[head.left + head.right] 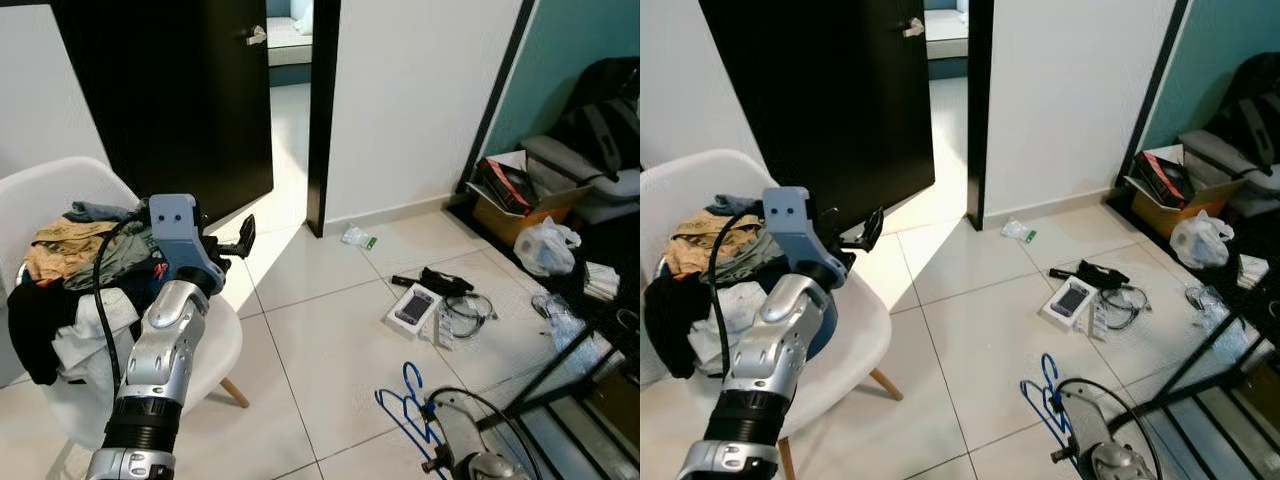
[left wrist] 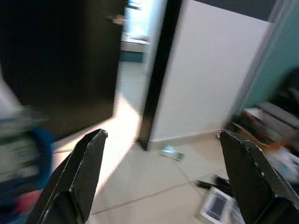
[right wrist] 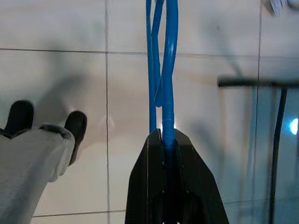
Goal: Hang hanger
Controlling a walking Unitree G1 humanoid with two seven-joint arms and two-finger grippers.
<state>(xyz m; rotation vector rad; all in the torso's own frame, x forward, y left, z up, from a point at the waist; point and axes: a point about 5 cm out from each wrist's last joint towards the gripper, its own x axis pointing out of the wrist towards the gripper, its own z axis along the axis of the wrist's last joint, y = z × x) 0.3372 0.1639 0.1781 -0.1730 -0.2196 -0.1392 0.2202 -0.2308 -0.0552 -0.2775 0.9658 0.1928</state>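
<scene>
A blue plastic hanger [image 3: 167, 70] hangs down over the tiled floor, and my right gripper [image 3: 166, 140] is shut on it. The head views show the same blue hanger [image 1: 403, 398] low at the front right, just ahead of my right arm [image 1: 468, 452]. My left arm is raised in front of me beside the white chair. Its left gripper [image 1: 236, 240] is open and holds nothing; the two black fingers [image 2: 79, 177] stand wide apart in the left wrist view.
A white chair [image 1: 222, 345] piled with clothes [image 1: 80, 255] stands at the left. Behind it is an open black door [image 1: 180, 90]. A small box [image 1: 413, 308], cables, a plastic bag [image 1: 545, 245] and a cardboard box litter the floor. A dark rack frame [image 1: 560, 375] stands front right. A person's leg and shoes [image 3: 28, 140] are close by.
</scene>
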